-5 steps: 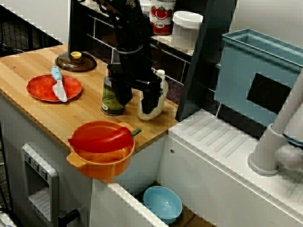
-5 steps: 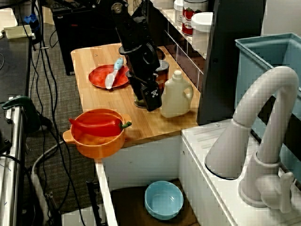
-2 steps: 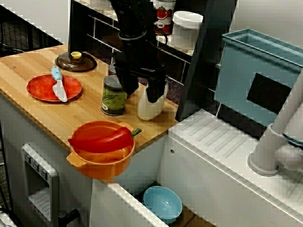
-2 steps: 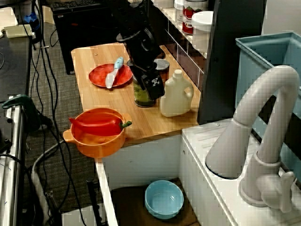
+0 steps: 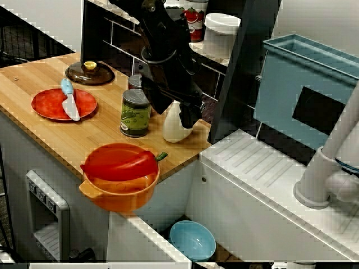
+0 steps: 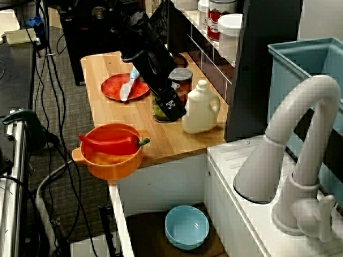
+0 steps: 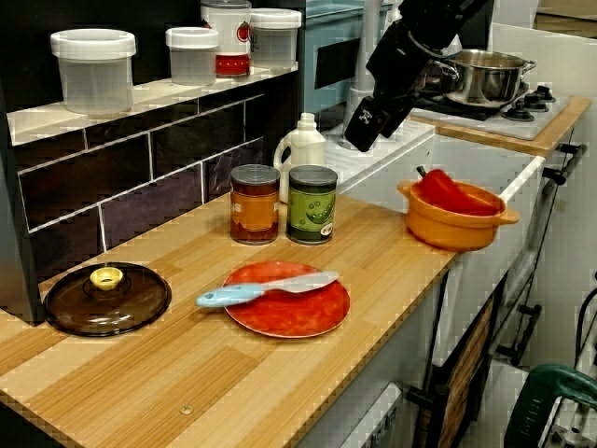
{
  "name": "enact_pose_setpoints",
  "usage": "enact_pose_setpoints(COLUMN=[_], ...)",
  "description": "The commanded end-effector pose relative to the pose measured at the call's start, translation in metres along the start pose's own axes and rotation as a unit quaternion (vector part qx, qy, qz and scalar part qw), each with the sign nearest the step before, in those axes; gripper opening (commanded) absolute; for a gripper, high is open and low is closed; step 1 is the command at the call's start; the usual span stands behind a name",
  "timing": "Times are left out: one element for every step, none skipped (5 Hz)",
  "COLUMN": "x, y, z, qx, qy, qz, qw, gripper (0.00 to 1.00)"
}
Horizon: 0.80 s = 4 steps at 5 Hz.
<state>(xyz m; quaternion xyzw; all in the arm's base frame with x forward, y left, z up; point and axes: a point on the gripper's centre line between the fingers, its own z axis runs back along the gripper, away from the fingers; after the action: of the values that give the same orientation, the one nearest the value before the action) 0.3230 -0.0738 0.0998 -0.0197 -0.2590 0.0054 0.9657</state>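
Note:
My gripper (image 5: pixel 171 111) hangs open above the wooden counter (image 5: pixel 56 134), tilted, with nothing between its fingers. In the front view the white jug (image 5: pixel 174 128) shows between and just behind the two fingers. A green can (image 5: pixel 135 112) stands just left of the gripper, with a brown can (image 5: pixel 134 82) behind it. From the sink end, the gripper (image 6: pixel 174 107) hovers in front of the green can (image 6: pixel 159 111), beside the jug (image 6: pixel 201 110). Along the counter, the gripper (image 7: pixel 364 126) is to the right of the jug (image 7: pixel 300 149) and clear of it.
An orange pot (image 5: pixel 119 188) holding a red pepper (image 5: pixel 120 162) sits at the counter's front corner. A red plate (image 5: pixel 56 103) carries a blue knife (image 5: pixel 69 101), with a brown lid (image 5: pixel 90 73) behind. A blue bowl (image 5: pixel 192 241) lies below, a white faucet (image 6: pixel 292 155) to the right.
The gripper has risen from low between the green can and the jug, tilted, and shifted slightly right. It has stayed open. The jug and cans stand where they were.

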Motion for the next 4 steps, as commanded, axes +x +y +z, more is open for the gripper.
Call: enact_pose_setpoints(x=[0.019, 0.021, 0.023, 0.023], y=[0.037, 0.048, 0.061, 0.070], z=[0.034, 0.041, 0.042, 0.041], qx=[0.001, 0.004, 0.007, 0.001], qy=[-0.011, -0.016, -0.023, -0.032], qz=[-0.045, -0.047, -0.041, -0.024], qw=[0.9989, 0.9988, 0.9989, 0.9992], gripper=[1.00, 1.00, 1.00, 1.00])
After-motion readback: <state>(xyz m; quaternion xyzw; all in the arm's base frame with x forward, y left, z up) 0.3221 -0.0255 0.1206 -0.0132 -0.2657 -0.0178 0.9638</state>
